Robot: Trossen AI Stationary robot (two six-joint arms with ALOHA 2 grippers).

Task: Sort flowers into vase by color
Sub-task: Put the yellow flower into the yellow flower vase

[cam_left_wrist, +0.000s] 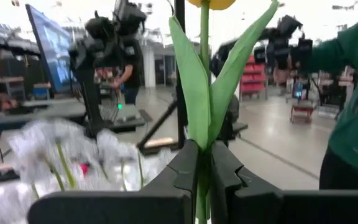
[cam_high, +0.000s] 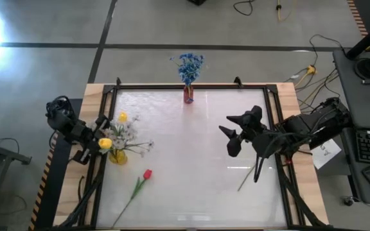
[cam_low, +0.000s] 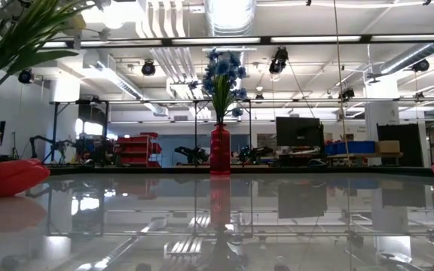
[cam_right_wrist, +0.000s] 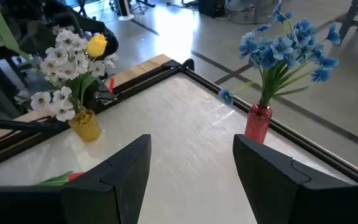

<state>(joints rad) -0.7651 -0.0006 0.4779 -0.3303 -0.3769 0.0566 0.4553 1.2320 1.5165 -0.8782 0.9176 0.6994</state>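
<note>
Yellow tulip (cam_left_wrist: 205,93) standing upright, clamped in left gripper (cam_left_wrist: 202,171), hovering just beside gold vase (cam_high: 117,156); right gripper (cam_right_wrist: 191,165) idling open, empty

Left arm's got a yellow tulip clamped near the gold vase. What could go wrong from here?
1. The left gripper pinches the yellow tulip at the base of its leaves, so the tall bloom may swing and miss the gold vase.
2. That vase already holds white sprays and another yellow bloom; pushing in could tip it.
3. The right gripper hangs open mid-table, clear for now.
</note>
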